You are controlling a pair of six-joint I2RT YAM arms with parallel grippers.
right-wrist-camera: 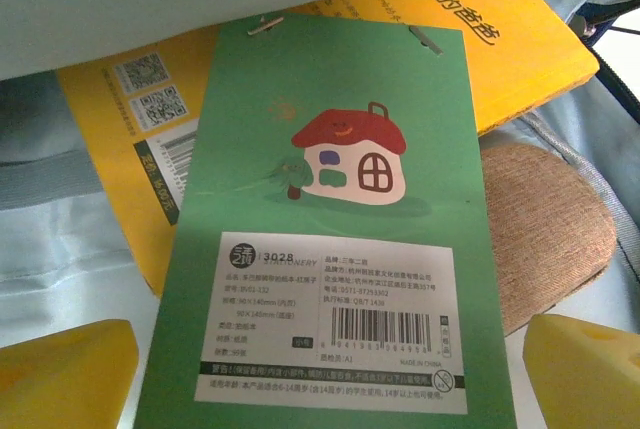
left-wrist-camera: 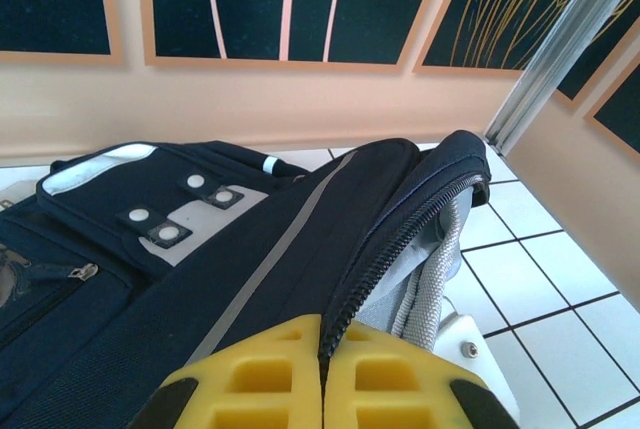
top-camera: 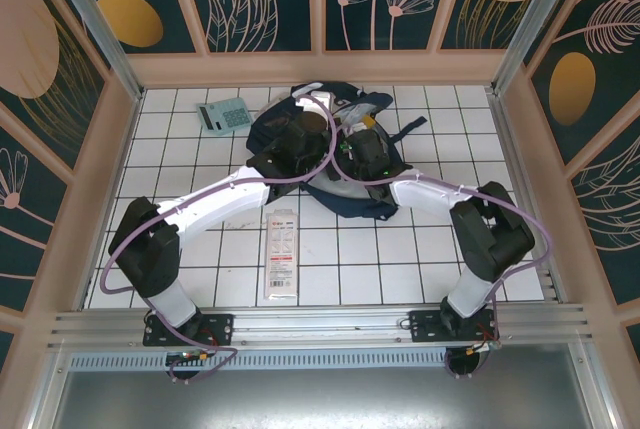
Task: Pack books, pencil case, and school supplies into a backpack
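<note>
Left end effector (left-wrist-camera: 322,374) is clenching the backpack (left-wrist-camera: 120,279) zipper edge; right end effector (right-wrist-camera: 325,359) is hovering released above the green book (right-wrist-camera: 330,139).

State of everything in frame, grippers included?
backpack: unzipped, mouth held open
orange-yellow book: inside backpack
green book: inside backpack, atop orange-yellow book
pencil case: inside backpack
calculator: on table, unpacked
white-and-red pack: on table, unpacked
left gripper: shut on backpack's zip edge
right gripper: open over green book
</note>
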